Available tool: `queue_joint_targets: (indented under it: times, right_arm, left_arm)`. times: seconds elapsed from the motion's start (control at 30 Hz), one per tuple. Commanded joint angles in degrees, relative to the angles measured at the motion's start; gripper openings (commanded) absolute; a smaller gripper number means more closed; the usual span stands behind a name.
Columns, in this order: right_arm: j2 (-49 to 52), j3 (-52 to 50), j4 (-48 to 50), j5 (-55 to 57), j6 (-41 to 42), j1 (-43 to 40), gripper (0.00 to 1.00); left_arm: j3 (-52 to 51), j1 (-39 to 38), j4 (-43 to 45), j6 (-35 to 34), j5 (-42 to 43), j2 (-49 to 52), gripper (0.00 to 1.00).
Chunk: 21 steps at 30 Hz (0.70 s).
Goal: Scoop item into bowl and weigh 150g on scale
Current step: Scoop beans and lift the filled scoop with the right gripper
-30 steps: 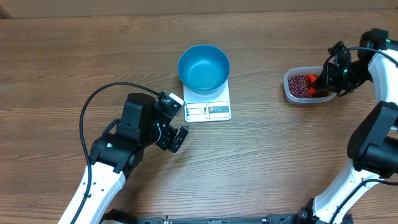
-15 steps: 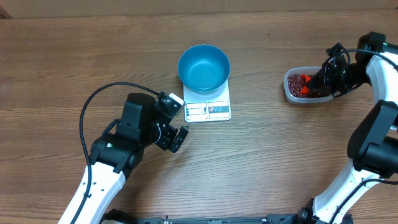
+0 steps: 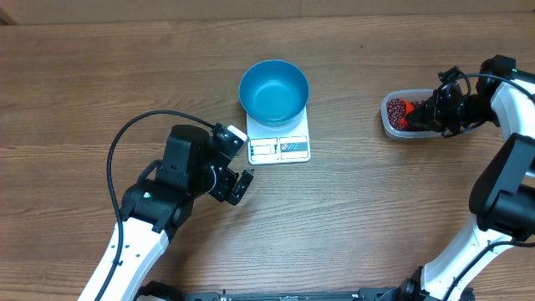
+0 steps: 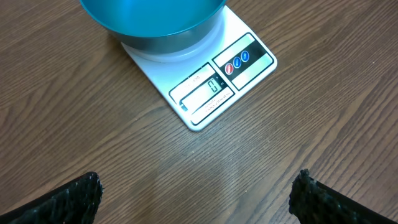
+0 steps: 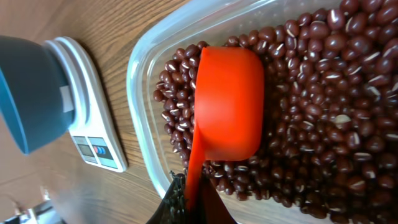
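The blue bowl (image 3: 273,90) stands empty on the white scale (image 3: 279,144), whose display (image 4: 205,90) reads zero. The dark red beans (image 5: 323,124) fill a clear tub (image 3: 391,125) at the right. My right gripper (image 5: 193,202) is shut on the handle of an orange scoop (image 5: 227,106), whose cup lies on the beans at the tub's left end. In the overhead view the right gripper (image 3: 428,112) hangs over the tub. The left gripper (image 3: 238,186) is open and holds nothing, just in front of the scale; its fingertips (image 4: 87,186) stand wide apart over bare wood.
A black cable (image 3: 138,134) loops over the table left of the left arm. The tub's rim (image 5: 140,93) lies between the scoop and the scale (image 5: 93,137). The right arm's base (image 3: 501,201) stands at the bottom edge.
The right gripper has swung the orange scoop leftward across the tub, lowering its cup onto the beans. The left arm has not moved.
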Motion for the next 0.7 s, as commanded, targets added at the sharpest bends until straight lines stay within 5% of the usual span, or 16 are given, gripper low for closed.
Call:
queue_joint_targets:
  times: [0.0, 0.67]
  right_arm:
    - [1.22, -1.66, -0.13, -3.41, 0.68, -0.13, 0.04]
    - [1.22, -1.73, -4.39, -18.64, -5.46, -10.19, 0.04]
  left_arm:
    - [-0.46, -0.11, 0.02, 1.31, 0.87, 0.17, 1.0]
    - [-0.46, -0.11, 0.02, 1.31, 0.87, 0.17, 1.0]
